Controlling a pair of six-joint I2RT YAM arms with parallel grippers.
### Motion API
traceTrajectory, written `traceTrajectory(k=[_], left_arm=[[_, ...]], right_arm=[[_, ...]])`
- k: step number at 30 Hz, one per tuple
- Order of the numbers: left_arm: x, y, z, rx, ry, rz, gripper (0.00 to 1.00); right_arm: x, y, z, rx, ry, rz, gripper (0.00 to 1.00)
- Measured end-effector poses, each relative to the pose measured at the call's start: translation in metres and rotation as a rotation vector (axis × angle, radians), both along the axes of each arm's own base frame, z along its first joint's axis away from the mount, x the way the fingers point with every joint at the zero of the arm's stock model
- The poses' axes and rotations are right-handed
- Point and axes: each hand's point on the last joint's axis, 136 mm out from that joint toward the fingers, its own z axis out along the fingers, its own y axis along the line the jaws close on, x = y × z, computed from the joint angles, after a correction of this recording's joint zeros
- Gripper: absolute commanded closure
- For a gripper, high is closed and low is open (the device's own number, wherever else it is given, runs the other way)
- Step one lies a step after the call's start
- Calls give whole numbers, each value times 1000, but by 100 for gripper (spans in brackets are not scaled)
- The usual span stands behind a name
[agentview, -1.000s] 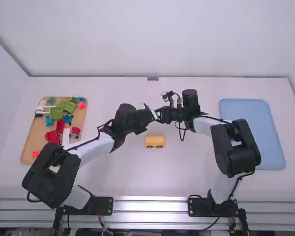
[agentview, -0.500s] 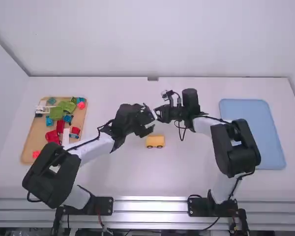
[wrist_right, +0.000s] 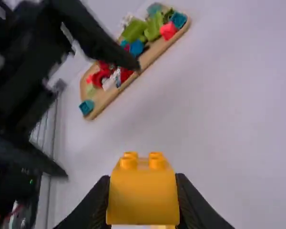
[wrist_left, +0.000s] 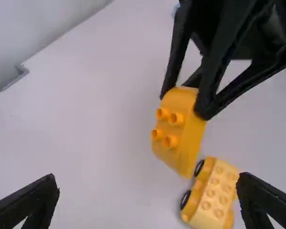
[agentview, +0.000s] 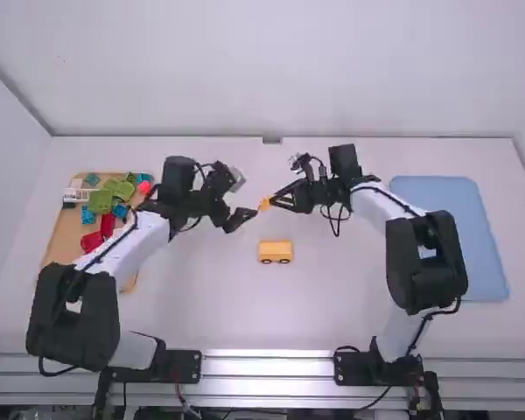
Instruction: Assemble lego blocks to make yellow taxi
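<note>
- The white table (agentview: pixel 332 315) lies under everything, with the yellow wheeled base (agentview: pixel 275 252) set down upright on it, between the two arms.
- The blue tray (agentview: pixel 451 241) is well to the right of the wheeled base.
- The wooden tray (agentview: pixel 63 236) is well to its left, carrying red, green, blue, pink and white pieces. The high view has the left arm crossing part of this tray; the right wrist view brings out a teal block (wrist_right: pixel 86 107) at one end.
- The left gripper (agentview: pixel 245 197) is beyond the wheeled base and a bit to its left, its fingers spread wide with nothing between them.
- The right gripper (agentview: pixel 274 200) is beyond the wheeled base, pinching the yellow block by its sides.
- The wheeled base itself is long, low and warm yellow. The left wrist view shows round studs in rows along its top and black wheels down one side.
- The yellow block (wrist_left: pixel 177 126) is a deeper orange-yellow, chunky, with rounded edges. It hangs in the air beyond the wheeled base, apart from it. The left wrist view catches it tilted, with four studs on one face; the right wrist view gives its smooth, plain end.
</note>
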Motion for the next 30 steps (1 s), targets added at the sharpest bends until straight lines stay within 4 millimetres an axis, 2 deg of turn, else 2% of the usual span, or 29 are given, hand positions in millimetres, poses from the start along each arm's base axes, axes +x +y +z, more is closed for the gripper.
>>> traceTrajectory(k=[2, 5, 9, 16, 18, 21, 26, 28, 30], left_arm=[[-7, 11, 12, -81, 28, -55, 1], [-19, 13, 17, -135, 48, -117, 1], [-39, 0, 15, -185, 76, -227, 1], [-56, -21, 9, -184, 87, -324, 1], [-57, -24, 8, -176, 85, -329, 5], [-58, -26, 5, -156, 87, -330, 22], [-58, -26, 2, -141, 95, -322, 34], [-57, -26, 1, -135, 94, -317, 46], [-56, -25, 0, -130, 91, -315, 54]], right_arm=[[-10, 0, 10, -35, -41, 74, 87], [-21, 3, 20, -60, -98, 155, 87], [-40, 12, 37, -106, -250, 309, 88], [-51, 29, 41, -147, -430, 445, 88], [-53, 31, 39, -153, -447, 461, 89], [-54, 32, 38, -160, -471, 477, 89], [-54, 32, 37, -163, -485, 484, 89], [-54, 32, 37, -163, -489, 485, 89], [-54, 32, 37, -162, -488, 485, 89]])
